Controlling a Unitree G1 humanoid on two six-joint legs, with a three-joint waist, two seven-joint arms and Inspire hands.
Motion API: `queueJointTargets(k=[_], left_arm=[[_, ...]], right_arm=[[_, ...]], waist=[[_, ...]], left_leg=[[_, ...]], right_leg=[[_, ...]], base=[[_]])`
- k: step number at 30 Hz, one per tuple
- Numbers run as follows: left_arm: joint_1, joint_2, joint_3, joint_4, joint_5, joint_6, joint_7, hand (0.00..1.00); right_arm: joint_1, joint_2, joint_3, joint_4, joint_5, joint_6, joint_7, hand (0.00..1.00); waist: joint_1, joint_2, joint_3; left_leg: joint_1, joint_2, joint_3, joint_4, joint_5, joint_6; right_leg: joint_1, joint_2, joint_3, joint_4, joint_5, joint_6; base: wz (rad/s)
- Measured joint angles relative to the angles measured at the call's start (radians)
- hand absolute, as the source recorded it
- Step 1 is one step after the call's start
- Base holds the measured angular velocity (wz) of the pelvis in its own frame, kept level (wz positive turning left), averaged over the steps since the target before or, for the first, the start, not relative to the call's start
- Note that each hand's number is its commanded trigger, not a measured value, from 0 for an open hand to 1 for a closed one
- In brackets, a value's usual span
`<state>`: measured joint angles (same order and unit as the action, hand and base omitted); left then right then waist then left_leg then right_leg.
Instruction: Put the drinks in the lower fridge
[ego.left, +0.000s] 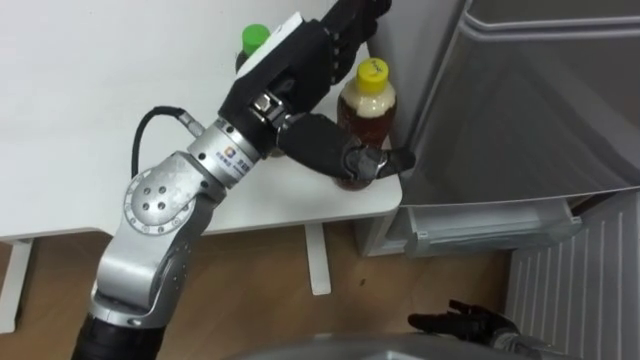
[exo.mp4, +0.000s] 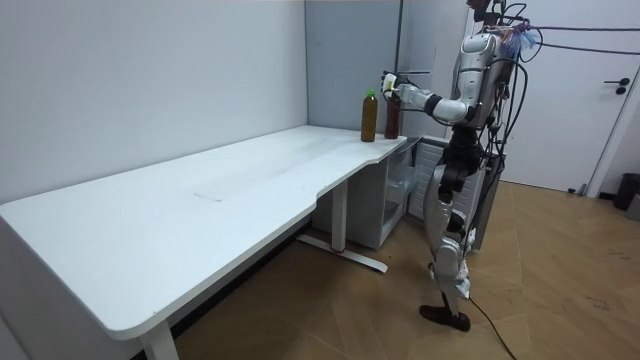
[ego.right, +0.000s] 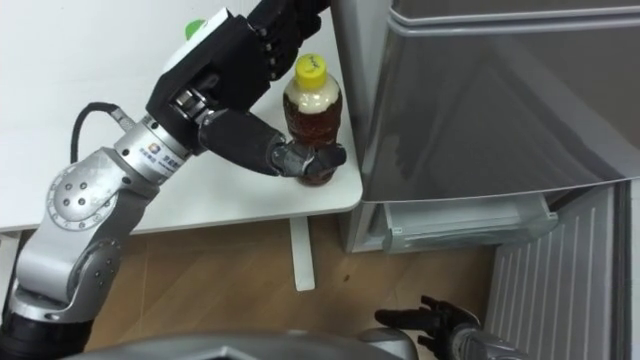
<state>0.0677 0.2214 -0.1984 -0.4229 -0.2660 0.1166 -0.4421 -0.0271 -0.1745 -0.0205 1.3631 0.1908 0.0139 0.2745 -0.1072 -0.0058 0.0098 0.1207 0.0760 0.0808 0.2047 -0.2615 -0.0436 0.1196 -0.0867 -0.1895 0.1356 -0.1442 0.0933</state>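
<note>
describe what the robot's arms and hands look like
Left arm: silver-grey metal, round elbow housing ringed with bolts, a black cable looping off the forearm, small orange-marked label at the wrist. Left hand: black, white plate on its back. Right hand: black, silver wrist.

Long white table (exo.mp4: 200, 215), top bare over most of its length, inner edge curved. It runs along a pale wall (exo.mp4: 150, 80) to a grey panel (exo.mp4: 345, 60) at the far corner. A white table leg (exo.mp4: 339, 215) stands on a flat foot bar (exo.mp4: 345, 257). Wood-plank floor (exo.mp4: 560, 300), light brown. White door (exo.mp4: 625, 130) at the room view's right. A dark object (exo.mp4: 629, 190) stands on the floor near it, too small to identify.
</note>
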Motion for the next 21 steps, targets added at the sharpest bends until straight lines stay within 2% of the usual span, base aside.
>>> queueJointTargets(k=[7, 14, 21], left_arm=[[0.000, -0.002, 0.001, 0.063, 0.000, 0.002, 0.004, 0.00], [0.000, -0.014, 0.011, 0.069, -0.002, 0.002, 0.019, 0.00], [0.000, -0.015, 0.012, 0.072, -0.002, 0.002, 0.022, 0.00]], right_arm=[[0.001, 0.002, -0.001, 0.000, 0.000, 0.000, -0.003, 0.00], [0.009, 0.003, -0.001, -0.008, 0.001, 0.000, -0.004, 0.00], [0.010, 0.006, -0.001, -0.010, 0.000, -0.001, -0.003, 0.00]], waist=[[0.002, -0.001, 0.0004], [0.002, -0.006, 0.0035], [0.002, -0.013, 0.0020]], left_leg=[[0.003, 0.000, 0.002, 0.000, 0.000, 0.000], [0.004, 0.000, 0.002, -0.001, 0.000, 0.000], [0.005, 0.000, 0.002, -0.002, 0.000, 0.000]], right_leg=[[0.002, 0.000, 0.000, 0.000, 0.000, 0.000], [0.002, 0.000, 0.001, 0.000, 0.000, 0.000], [0.002, 0.000, 0.001, 0.000, 0.000, 0.000]], base=[[0.00], [0.00], [0.00]])
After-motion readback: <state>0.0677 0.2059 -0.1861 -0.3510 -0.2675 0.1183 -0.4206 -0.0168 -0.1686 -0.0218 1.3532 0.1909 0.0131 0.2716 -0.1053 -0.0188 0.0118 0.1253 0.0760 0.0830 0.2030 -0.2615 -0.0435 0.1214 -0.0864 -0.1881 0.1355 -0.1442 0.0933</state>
